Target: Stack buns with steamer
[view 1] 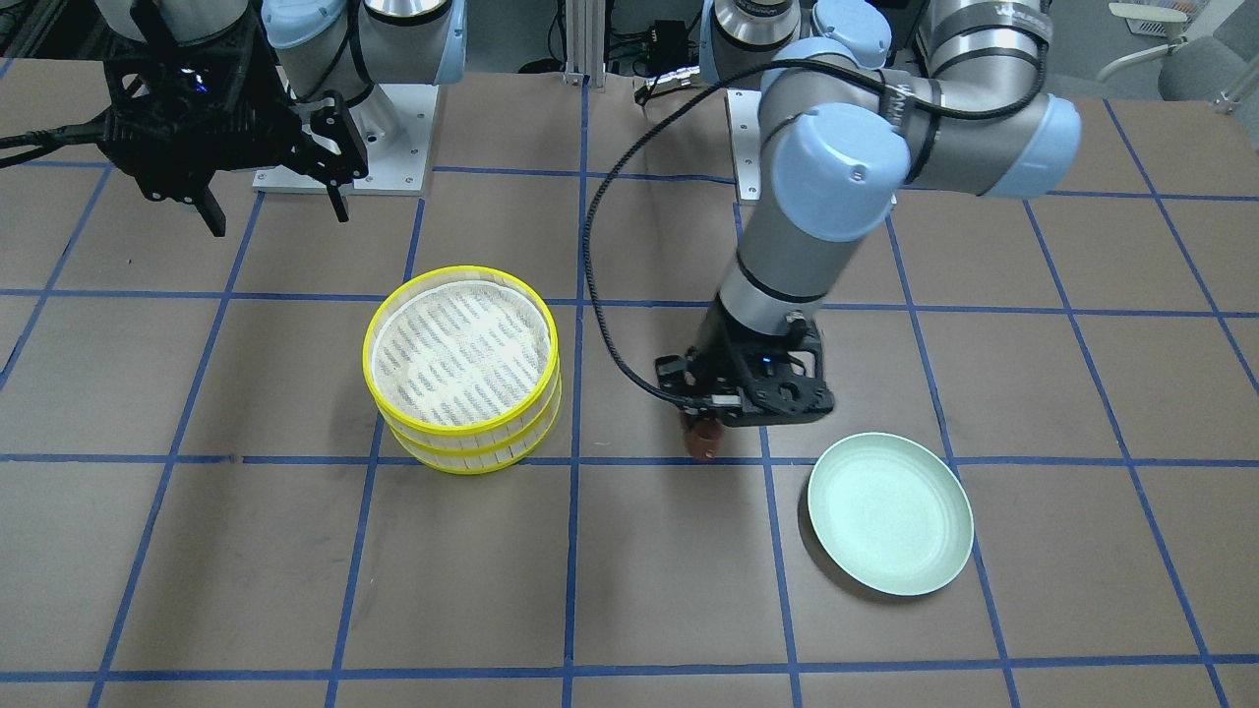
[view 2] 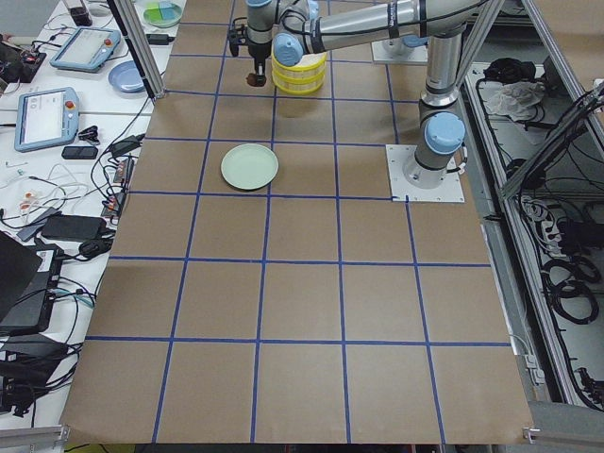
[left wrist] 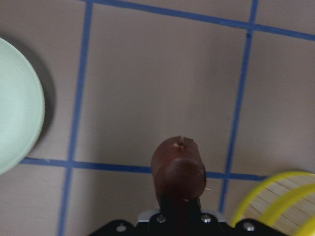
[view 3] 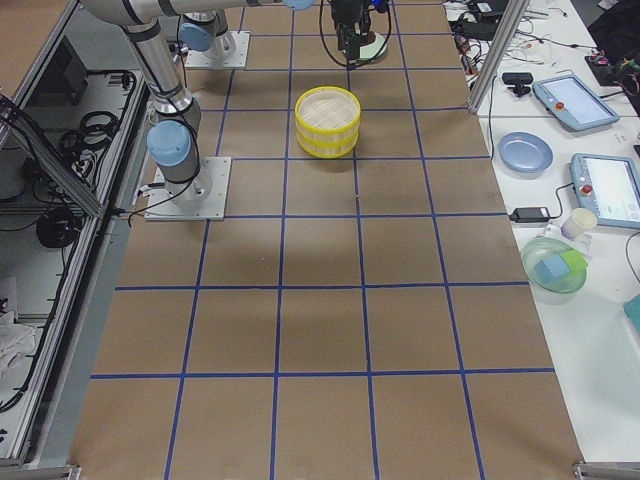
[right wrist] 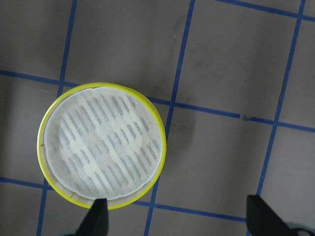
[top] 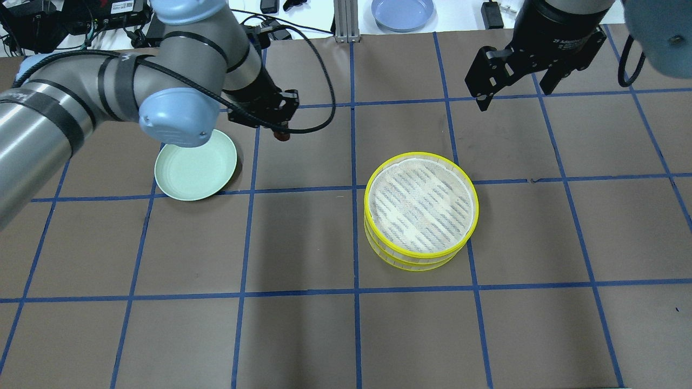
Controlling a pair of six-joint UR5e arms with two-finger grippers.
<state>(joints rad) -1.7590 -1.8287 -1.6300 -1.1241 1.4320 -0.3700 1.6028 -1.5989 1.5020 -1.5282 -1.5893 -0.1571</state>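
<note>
One blue-gridded brown table (view 1: 197, 551); left hand (view 1: 699, 429) clamps dark bun (left wrist: 177, 168), right hand (view 1: 278, 218) apart (cluttered benches (view 2: 57, 142) alongside).

The right tool (top: 512, 97) carries small print reading "2F Adaptive".

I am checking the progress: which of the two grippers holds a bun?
The left gripper: it is shut on the dark reddish-brown bun. The right gripper is open and holds nothing.

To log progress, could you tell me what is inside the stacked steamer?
The top tray shows only its bare white base. The lower tray is covered by it, so its contents are hidden.
</note>
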